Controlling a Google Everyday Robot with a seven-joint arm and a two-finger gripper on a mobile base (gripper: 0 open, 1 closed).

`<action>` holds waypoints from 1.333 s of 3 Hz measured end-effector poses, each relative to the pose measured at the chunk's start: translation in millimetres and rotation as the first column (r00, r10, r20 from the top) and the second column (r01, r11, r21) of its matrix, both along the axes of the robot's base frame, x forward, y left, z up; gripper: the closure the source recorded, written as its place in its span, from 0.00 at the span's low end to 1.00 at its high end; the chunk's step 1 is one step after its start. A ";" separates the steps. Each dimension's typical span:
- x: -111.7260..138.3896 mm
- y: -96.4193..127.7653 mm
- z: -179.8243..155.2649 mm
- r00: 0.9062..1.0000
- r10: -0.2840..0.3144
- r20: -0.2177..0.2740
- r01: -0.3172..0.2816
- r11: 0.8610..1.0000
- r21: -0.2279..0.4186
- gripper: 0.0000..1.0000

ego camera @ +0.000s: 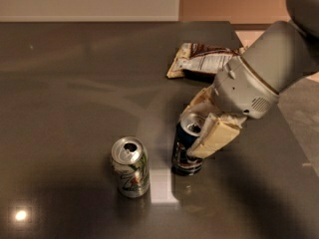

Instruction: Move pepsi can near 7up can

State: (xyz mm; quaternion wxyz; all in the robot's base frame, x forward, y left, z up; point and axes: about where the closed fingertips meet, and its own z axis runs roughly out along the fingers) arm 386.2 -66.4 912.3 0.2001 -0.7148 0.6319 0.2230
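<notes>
The pepsi can point(183, 153) is dark navy with a silver top and stands on the dark table point(75, 83) at centre right. My gripper point(201, 128) comes in from the upper right and is shut on the pepsi can, its cream fingers point(215, 137) on either side of the can's upper part. The 7up can point(130, 167), silver-white with green markings, stands upright a short gap to the left of the pepsi can, slightly nearer the front.
A brown and white snack bag point(202, 59) lies flat behind the gripper near the table's back right. The table's right edge point(294, 148) runs close behind my arm, with floor beyond it.
</notes>
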 end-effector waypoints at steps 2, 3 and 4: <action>-14.3 28.9 -17.6 0.996 0.090 -0.006 -0.090 0.996 -0.009 0.82; -14.2 30.0 -17.5 0.996 0.090 -0.004 -0.090 0.996 -0.009 0.59; -14.2 31.5 -17.7 0.996 0.092 -0.002 -0.092 0.996 -0.009 0.35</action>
